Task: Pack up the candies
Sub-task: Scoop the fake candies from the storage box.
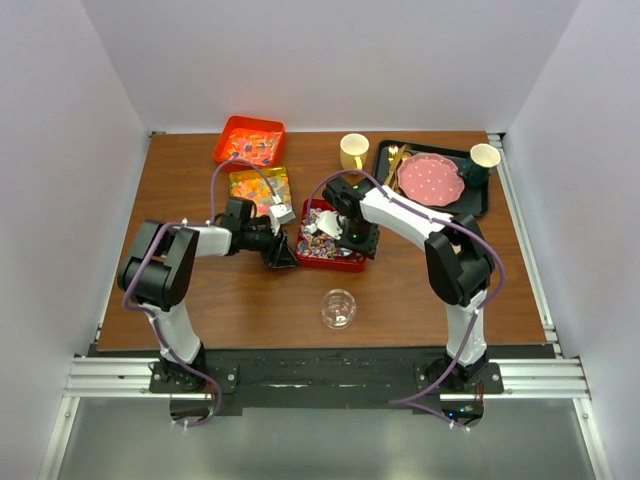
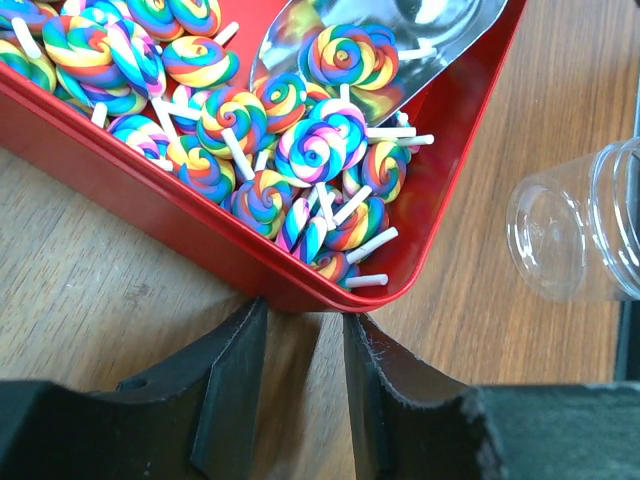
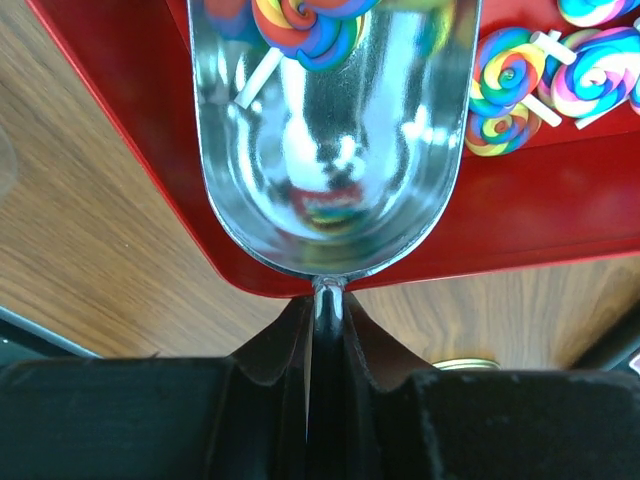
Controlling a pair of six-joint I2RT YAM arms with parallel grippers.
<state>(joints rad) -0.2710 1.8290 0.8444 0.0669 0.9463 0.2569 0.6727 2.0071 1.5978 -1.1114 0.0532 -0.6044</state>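
White walls close in a brown wooden desk. At its middle the right gripper is clenched on the thin handle of a metal scoop. The scoop's bowl lies in the red tray with two rainbow swirl lollipops at its mouth. The other lollipops are heaped toward the tray's near corner. The left gripper stands with jaws apart, grasping nothing, its tips right at that corner as if to brace it. A clear plastic cup waits on bare wood near the tray. Farther back lie the orange-red sweets and the glossy gummies. The handle is slim, so a loaded scoop could twist in the grip and spill. With the tray unclamped, a push into the heap might slide it. The light, narrow-mouthed cup could tip, or sticks could catch on its rim during pouring. Whether the left tips actually touch the tray cannot be told. The scoop's front is cut off in the right wrist view, hiding how much it carries. From above, the right arm covers its gripper's fingers, and the cup's contents are hard to read.
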